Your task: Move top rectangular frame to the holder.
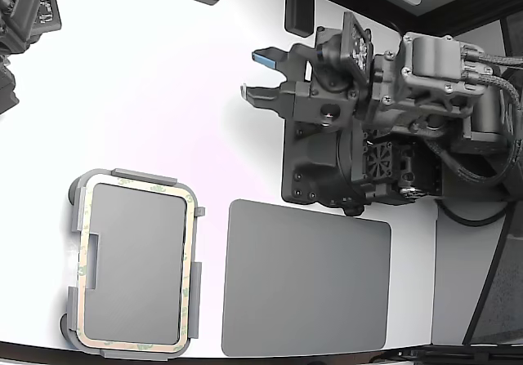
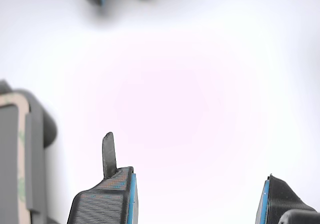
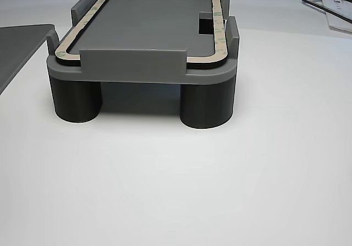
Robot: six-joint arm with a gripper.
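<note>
Jaws spread apart and holding nothing: the gripper (image 1: pixel 263 74) hangs over bare white surface (image 1: pixel 147 79), its two blue-padded fingers (image 2: pixel 107 199) with a clear gap between them in the wrist view. A thin grey tab sticks up from the inner edge of one finger there.

Well apart from the jaws, toward the exterior view's lower left, stands the holder (image 1: pixel 135 263), a light grey tray with raised edge tabs. The top rectangular frame (image 1: pixel 137 187) lies seated in it, a tan outline with greenish patches running round the tray's dark inner panel, inside the tabs. In the other view the frame (image 3: pixel 216 31) sits flat on the holder's (image 3: pixel 132 64) upper face, and the holder rests on stubby round legs. The wrist view catches only one corner of the holder (image 2: pixel 37 134) and a strip of the frame (image 2: pixel 12 101) at the picture's edge.

Just beside the holder, on the exterior view's right, a flat dark grey mat (image 1: pixel 306 279) lies on the surface, below the arm's body.
</note>
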